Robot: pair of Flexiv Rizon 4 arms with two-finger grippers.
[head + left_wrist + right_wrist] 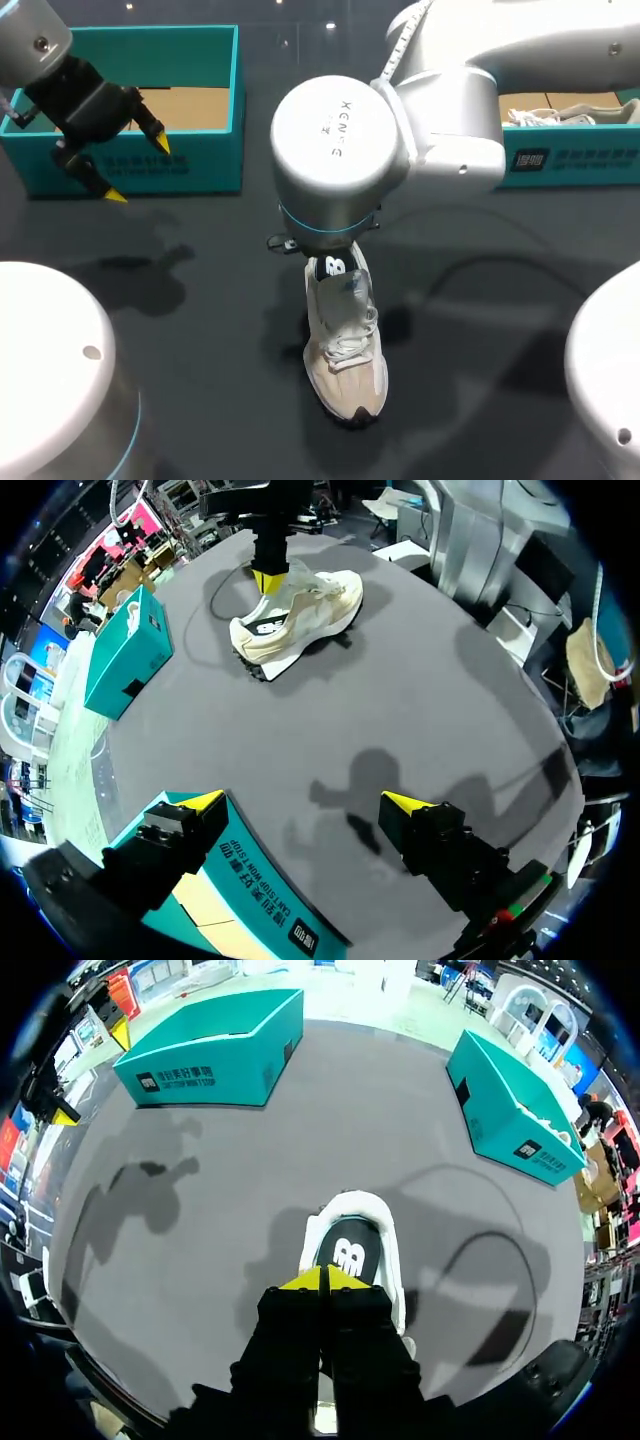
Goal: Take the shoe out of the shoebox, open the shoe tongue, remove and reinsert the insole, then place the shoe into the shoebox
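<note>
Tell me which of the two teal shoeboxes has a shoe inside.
The right-hand shoebox, partly behind the right arm: a pale shoe lies inside it. The left shoebox, by the left gripper, shows only bare brown cardboard.

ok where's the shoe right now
In the head view the shoe stands out on the table near the middle. It is closer to the camera than the left shoebox and right shoebox, with the right gripper at its heel end.

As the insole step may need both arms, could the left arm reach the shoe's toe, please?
Probably yes: the left pincer hangs open by the left shoebox, bare table lies between, and the right pincer sits at the heel of the shoe.
</note>
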